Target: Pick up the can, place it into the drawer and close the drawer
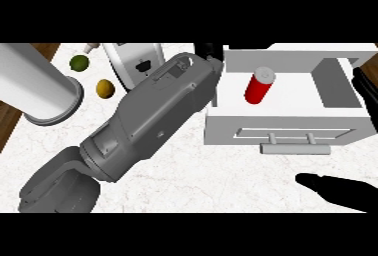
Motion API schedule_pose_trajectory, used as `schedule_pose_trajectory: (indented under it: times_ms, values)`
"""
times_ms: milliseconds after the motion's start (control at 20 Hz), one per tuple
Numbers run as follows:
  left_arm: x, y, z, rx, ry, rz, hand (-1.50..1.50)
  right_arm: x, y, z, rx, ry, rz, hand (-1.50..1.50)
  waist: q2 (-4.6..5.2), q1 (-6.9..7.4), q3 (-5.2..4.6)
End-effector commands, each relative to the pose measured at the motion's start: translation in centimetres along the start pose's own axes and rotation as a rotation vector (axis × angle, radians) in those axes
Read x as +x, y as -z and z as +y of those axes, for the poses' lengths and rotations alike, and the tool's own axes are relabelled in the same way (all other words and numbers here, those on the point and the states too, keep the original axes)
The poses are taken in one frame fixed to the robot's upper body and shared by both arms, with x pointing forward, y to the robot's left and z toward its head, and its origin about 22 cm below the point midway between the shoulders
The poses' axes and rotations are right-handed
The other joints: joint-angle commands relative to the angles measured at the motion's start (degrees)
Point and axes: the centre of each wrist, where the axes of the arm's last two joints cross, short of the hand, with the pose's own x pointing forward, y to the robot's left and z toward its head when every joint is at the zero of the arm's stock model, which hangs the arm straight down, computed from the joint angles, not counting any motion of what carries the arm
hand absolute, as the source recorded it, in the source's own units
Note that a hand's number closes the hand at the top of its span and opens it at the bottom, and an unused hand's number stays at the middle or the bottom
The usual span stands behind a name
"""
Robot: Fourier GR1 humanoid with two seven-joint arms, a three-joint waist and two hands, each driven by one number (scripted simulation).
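Observation:
A red can (258, 86) with a pale lid stands upright inside the open white drawer (221, 131), toward its left half. The drawer's front panel carries a grey bar handle (295, 148). My left forearm (151, 117) crosses the counter from the lower left up to the drawer's left wall. Of my left hand (210, 50), only a little black shows past the wrist at the drawer's back left corner. It is apart from the can. My right hand (341, 192) lies low at the lower right, in front of the drawer, thumb stretched leftward and holding nothing.
A green lime (79, 62) and a yellow fruit (105, 88) lie at the back left. A large white cylinder (38, 86) stands at the left edge. A white appliance (131, 59) stands behind my left forearm. A dark shape (367, 95) runs along the drawer's right side.

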Motion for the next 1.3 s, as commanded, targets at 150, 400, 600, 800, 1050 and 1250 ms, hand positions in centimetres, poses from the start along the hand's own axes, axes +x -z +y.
schedule_pose_trajectory:
  times_ms: [150,400,600,800,1050,1250]
  values:
    - [0.0,0.2,1.3,0.026,0.012,0.010,-1.50,-0.3,5.6,4.5,0.060,-0.184,-0.030,-1.50,-0.34,1.19,-0.03]
    - [1.3,1.3,3.3,0.027,0.026,0.005,-1.50,-3.8,8.4,8.0,0.150,-0.296,-0.019,-1.50,-0.22,2.11,0.01]
    - [0.5,1.6,5.0,0.054,0.038,0.021,-1.50,-3.9,10.0,10.5,0.220,-0.416,-0.054,-1.50,-0.19,1.56,0.00]
    - [1.5,1.3,5.2,0.063,0.036,0.004,-1.50,-6.7,11.2,12.8,0.224,-0.486,-0.003,-1.50,-0.24,1.92,0.03]
    - [4.4,2.3,8.1,0.053,0.037,0.009,-1.50,-10.1,10.0,15.8,0.227,-0.503,0.039,-1.50,-0.30,2.02,0.06]
    - [2.7,1.5,9.5,0.090,0.056,-0.017,-1.50,-11.8,10.6,17.1,0.217,-0.576,0.062,-1.50,-0.19,2.34,0.06]
